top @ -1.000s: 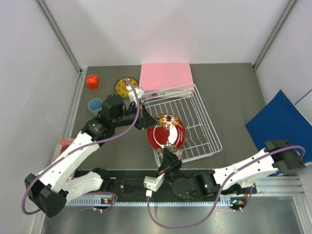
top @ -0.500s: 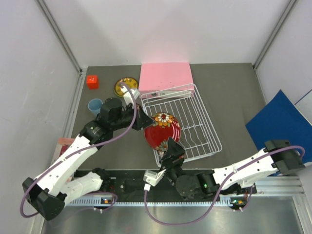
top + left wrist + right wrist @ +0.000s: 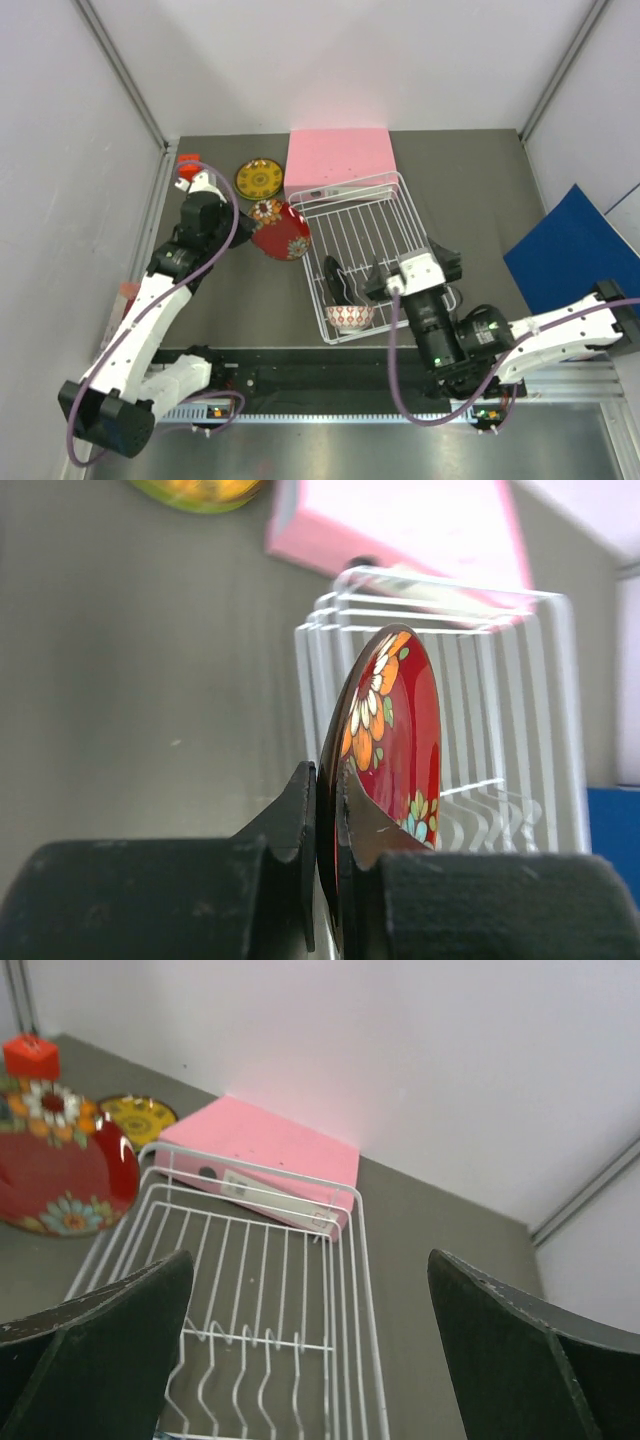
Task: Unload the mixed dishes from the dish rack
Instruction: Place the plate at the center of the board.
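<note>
The black-and-red plate [image 3: 283, 232] [image 3: 400, 730] [image 3: 55, 1170] hangs on edge just left of the dish rack, above the table. My left gripper [image 3: 262, 214] [image 3: 326, 810] is shut on its rim, one finger on each face. The white wire dish rack [image 3: 400, 215] [image 3: 500, 680] [image 3: 270, 1260] holds a small patterned bowl [image 3: 350, 317] at its near end. My right gripper [image 3: 390, 272] [image 3: 310, 1260] hovers over the rack, open wide, with nothing between its fingers. A yellow-amber plate [image 3: 258, 180] [image 3: 140, 1118] lies flat on the table behind the held plate.
A flat pink box [image 3: 338, 155] [image 3: 260, 1155] lies behind the rack, touching its far rim. A small red cube [image 3: 185, 160] [image 3: 30, 1055] sits at the back left, partly hidden by my left arm. A blue board [image 3: 575, 250] leans at the right.
My right gripper let go of the black-and-red plate, opened wide and swung right over the rack. My left gripper carried the plate from above the rack to the left. The bowl now shows.
</note>
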